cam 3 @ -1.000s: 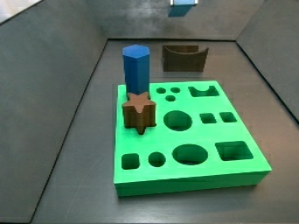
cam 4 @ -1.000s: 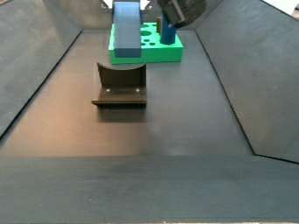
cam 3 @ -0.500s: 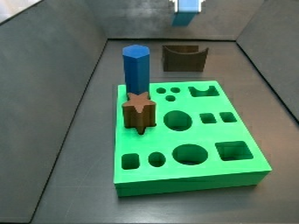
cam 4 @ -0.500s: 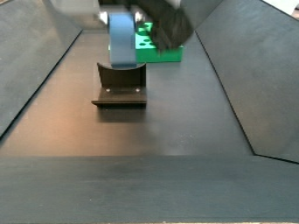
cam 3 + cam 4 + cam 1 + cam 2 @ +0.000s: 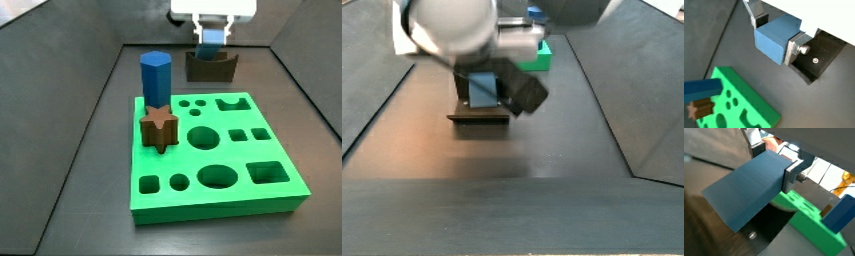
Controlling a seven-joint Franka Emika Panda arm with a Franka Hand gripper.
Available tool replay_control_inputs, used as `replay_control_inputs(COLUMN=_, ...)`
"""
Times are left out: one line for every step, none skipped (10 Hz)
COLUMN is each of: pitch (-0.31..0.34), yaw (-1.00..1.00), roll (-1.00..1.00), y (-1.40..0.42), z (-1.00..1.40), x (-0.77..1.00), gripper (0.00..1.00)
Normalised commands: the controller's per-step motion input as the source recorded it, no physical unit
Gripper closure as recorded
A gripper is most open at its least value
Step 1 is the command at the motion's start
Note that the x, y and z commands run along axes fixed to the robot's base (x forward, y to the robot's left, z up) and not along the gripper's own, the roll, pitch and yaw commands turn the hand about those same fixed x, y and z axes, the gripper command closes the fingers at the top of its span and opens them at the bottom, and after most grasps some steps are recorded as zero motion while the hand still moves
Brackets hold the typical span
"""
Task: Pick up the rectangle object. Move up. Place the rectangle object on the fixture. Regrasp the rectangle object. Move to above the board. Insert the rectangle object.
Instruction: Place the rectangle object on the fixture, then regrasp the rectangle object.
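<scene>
My gripper (image 5: pixel 211 32) is shut on the pale blue-grey rectangle object (image 5: pixel 211 47) and holds it just above the notch of the dark fixture (image 5: pixel 211 69) at the far end of the floor. In a side view the gripper's body (image 5: pixel 465 38) hides much of the block (image 5: pixel 481 86), which hangs low over the fixture (image 5: pixel 478 108). Both wrist views show the block (image 5: pixel 775 39) (image 5: pixel 749 194) clamped between the silver fingers (image 5: pixel 793 48) (image 5: pixel 793 172), with the fixture (image 5: pixel 821 59) right behind it. The green board (image 5: pixel 227 150) lies nearer the front.
A tall bright blue hexagonal prism (image 5: pixel 155 78) and a brown star peg (image 5: pixel 159 128) stand in the board's left side. Sloped grey walls enclose the floor on both sides. The board (image 5: pixel 539 58) shows behind the gripper in a side view.
The gripper has come down from the top of the views with the block in it and now hangs right over the fixture's notch.
</scene>
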Motion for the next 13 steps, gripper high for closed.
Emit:
replay_control_inputs(pitch=0.004, yaw=-0.17, roll=-0.17, y=0.13, z=-0.88, x=0.18, gripper=1.00)
replay_control_inputs(pitch=-0.018, yaw=-0.14, roll=-0.16, y=0.09, z=-0.62, x=0.14, gripper=1.00)
replay_control_inputs(pitch=-0.046, yaw=-0.11, roll=-0.10, y=0.14, z=-0.50, x=0.10, gripper=1.00)
replay_control_inputs(pitch=-0.055, yaw=-0.09, roll=-0.10, y=0.15, z=-0.47, x=0.09, gripper=1.00)
replay_control_inputs(pitch=-0.057, yaw=-0.08, roll=-0.10, y=0.16, z=-0.46, x=0.09, gripper=1.00)
replay_control_inputs(pitch=-0.057, yaw=-0.07, roll=-0.10, y=0.16, z=-0.46, x=0.09, gripper=1.00)
replay_control_inputs(pitch=-0.056, yaw=-0.06, roll=-0.10, y=0.16, z=-0.46, x=0.09, gripper=1.00)
replay_control_inputs(pitch=0.000, yaw=0.00, roll=0.00, y=-0.50, z=-0.17, x=0.00, gripper=1.00)
replay_control_inputs(pitch=0.000, yaw=0.00, roll=0.00, y=0.00, z=0.00, x=0.00, gripper=0.00)
replay_control_inputs(pitch=0.051, yaw=0.04, roll=0.06, y=0.00, z=1.00, x=0.00, gripper=0.00)
replay_control_inputs(pitch=0.050, yaw=0.05, roll=0.07, y=0.00, z=1.00, x=0.00, gripper=0.00)
replay_control_inputs(pitch=0.067, yaw=0.04, roll=0.08, y=0.00, z=1.00, x=-0.02, gripper=0.00)
replay_control_inputs(pitch=0.079, yaw=0.02, roll=0.08, y=0.00, z=1.00, x=-0.03, gripper=0.00)
